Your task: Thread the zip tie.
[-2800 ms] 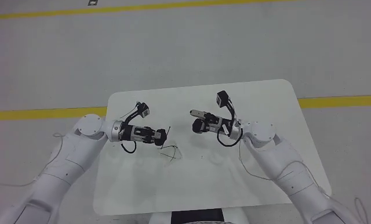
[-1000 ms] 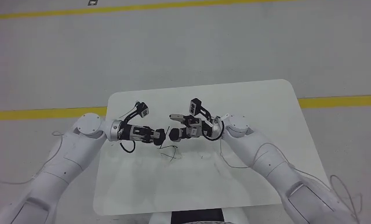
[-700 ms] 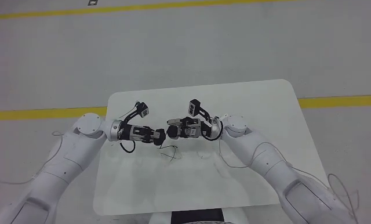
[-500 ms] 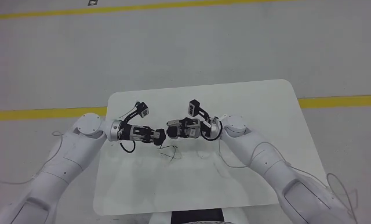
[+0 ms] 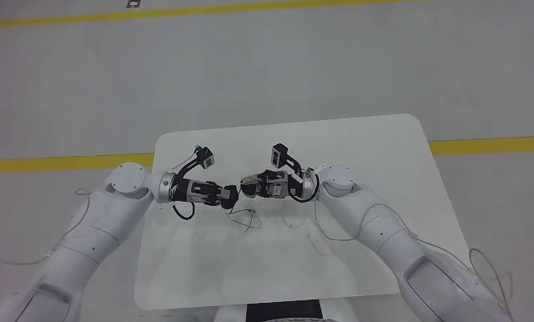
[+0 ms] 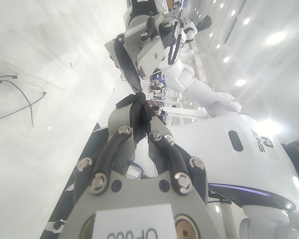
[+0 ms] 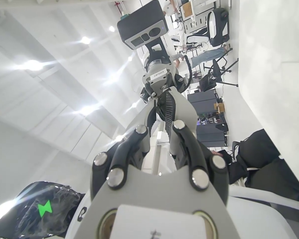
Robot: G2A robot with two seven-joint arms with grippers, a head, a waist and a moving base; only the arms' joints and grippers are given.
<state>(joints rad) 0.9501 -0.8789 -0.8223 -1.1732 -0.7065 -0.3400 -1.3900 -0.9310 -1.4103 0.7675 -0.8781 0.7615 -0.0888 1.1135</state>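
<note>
My left gripper (image 5: pixel 231 196) hangs well above the white table (image 5: pixel 375 155), left of its middle. It is shut on a black zip tie (image 6: pixel 139 98), whose bunched end sticks out past its fingertips. My right gripper (image 5: pixel 246 187) faces it tip to tip. In the left wrist view the right gripper (image 6: pixel 138 89) has its two fingers still closing around that same black end. In the right wrist view the left gripper (image 7: pixel 162 91) is straight ahead, right at the right gripper's (image 7: pixel 162 105) fingertips. Most of the tie's strap is hidden between the fingers.
Several spare black zip ties (image 5: pixel 247 218) lie on a clear sheet (image 6: pixel 52 93) on the table, just below the two grippers. The table's right half and front part are bare. Its edges are far from both grippers.
The right arm swung left from the table's middle until its gripper met the left one, and its fingers went from open to nearly shut. The left arm stayed still.
</note>
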